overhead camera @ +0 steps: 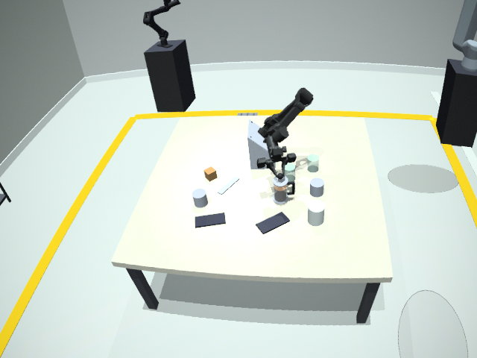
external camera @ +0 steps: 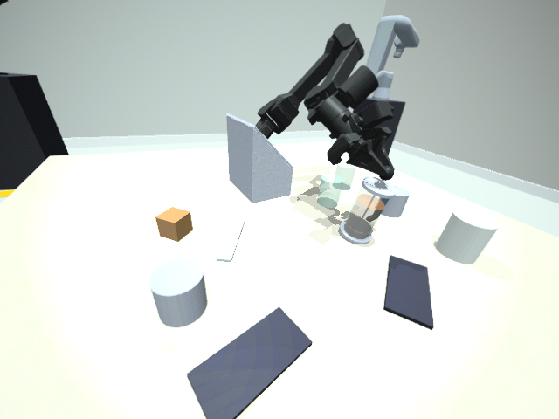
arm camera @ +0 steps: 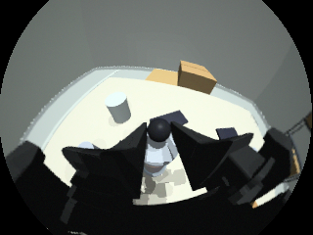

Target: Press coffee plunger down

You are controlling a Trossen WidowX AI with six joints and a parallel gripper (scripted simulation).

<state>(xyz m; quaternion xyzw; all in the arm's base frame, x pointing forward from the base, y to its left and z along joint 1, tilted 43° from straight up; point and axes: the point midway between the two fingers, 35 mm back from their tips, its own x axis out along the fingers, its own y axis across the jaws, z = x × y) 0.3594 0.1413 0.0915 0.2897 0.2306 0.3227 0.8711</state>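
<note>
The coffee press (overhead camera: 280, 194) (external camera: 366, 211) (arm camera: 156, 159) stands upright on the table, its black handle (overhead camera: 292, 188) at the right in the top view. The black plunger knob (overhead camera: 280, 176) (external camera: 388, 172) (arm camera: 158, 130) sits close above the pale lid (external camera: 376, 186). A thin rod runs down inside the clear body to a dark layer at the bottom; an orange-brown disc shows higher up. My gripper (overhead camera: 280, 174) (external camera: 386, 169) (arm camera: 158, 124) reaches down from behind and is shut on the knob, a fingertip on either side of it in the wrist view.
Two greenish glasses (overhead camera: 312, 163) (external camera: 328, 191) stand behind the press. A grey cylinder (overhead camera: 316, 187) and a larger pale cylinder (overhead camera: 315, 214) (external camera: 465, 236) (arm camera: 118, 108) are at its right. A dark slab (overhead camera: 273, 222) (external camera: 408, 291) lies in front. A grey wedge block (external camera: 259, 162) stands behind left.
</note>
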